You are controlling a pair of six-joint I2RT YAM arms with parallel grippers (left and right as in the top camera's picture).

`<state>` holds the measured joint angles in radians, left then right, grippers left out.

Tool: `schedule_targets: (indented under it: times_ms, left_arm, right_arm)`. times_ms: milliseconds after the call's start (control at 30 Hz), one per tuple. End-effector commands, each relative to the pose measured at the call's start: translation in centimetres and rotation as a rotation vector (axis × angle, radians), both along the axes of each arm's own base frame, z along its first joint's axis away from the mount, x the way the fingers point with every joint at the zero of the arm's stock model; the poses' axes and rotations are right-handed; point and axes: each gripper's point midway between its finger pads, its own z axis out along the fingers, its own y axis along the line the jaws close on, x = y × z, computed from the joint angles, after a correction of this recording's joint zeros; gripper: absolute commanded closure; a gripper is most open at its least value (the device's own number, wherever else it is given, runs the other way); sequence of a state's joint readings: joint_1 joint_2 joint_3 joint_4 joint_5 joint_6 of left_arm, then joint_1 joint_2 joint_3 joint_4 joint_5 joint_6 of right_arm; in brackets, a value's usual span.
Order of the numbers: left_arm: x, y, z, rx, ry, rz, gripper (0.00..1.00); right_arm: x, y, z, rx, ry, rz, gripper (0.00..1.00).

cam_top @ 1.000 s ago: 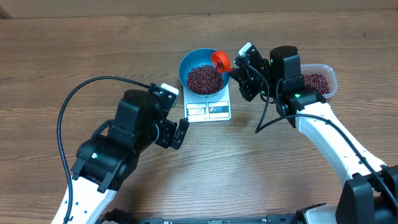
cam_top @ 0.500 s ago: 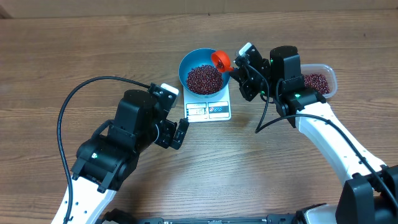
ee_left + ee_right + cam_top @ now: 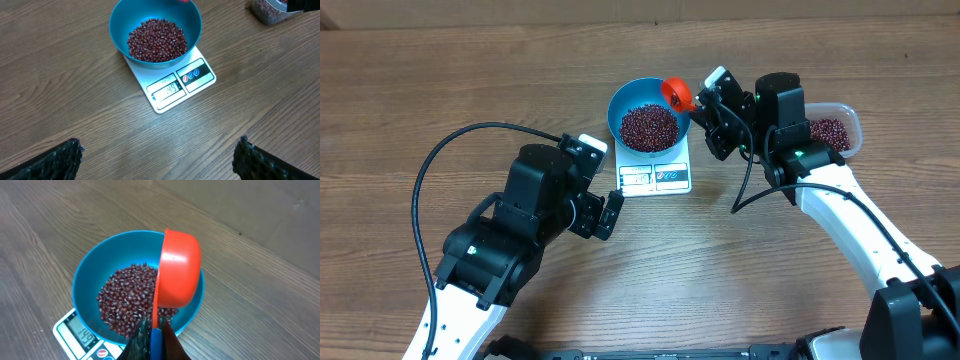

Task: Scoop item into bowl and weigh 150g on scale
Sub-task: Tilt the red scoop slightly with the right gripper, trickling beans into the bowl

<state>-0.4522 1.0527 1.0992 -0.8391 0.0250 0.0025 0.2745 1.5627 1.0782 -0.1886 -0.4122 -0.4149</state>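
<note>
Nearest the robot's base, the left arm [image 3: 510, 240] is held high over the wooden bench [image 3: 420, 80], a black cable [image 3: 440, 160] looping out beside it. The left fingers [image 3: 60, 160] stand spread wide, one at each lower corner of the left wrist view, with only bare wood between them; they grip nothing and sit well short of the scale.

Beyond them the white scale [image 3: 192, 75] lies flat on the bench, with its display and label panel along the edge facing the left arm. In the left wrist view the display appears to read 149. The blue bowl [image 3: 120, 25] stands on the scale's far part and holds a heap of dark red beans [image 3: 157, 40] across its bottom.

At the bowl's right rim, the right fingers [image 3: 139, 342] are clamped tight on the handle of an orange scoop [image 3: 177, 270]. The scoop is tipped on its side above the rim with its rounded back toward the wrist camera; whether it touches the bowl cannot be told.

Farthest right, partly behind the right arm [image 3: 840, 220], a clear container [image 3: 852, 118] holds more beans.
</note>
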Motion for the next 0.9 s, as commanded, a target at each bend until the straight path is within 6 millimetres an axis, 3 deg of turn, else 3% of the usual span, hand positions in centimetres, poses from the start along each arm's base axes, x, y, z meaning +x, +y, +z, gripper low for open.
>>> schedule_targets:
  times_ms: [0, 667, 867]
  left_arm:
    - [-0.1, 0.0, 0.0, -0.001, -0.003, 0.002, 0.0]
    - [-0.1, 0.0, 0.0, -0.001, -0.003, 0.002, 0.0]
    - [-0.1, 0.0, 0.0, -0.001, -0.003, 0.002, 0.01]
  right_arm:
    - [0.9, -0.4, 1.1, -0.029, -0.044, -0.01, 0.96]
    - [0.1, 0.3, 1.1, 0.068, 0.044, -0.014, 0.96]
    - [0.3, 0.3, 1.4, 0.18, 0.142, -0.108, 0.96]
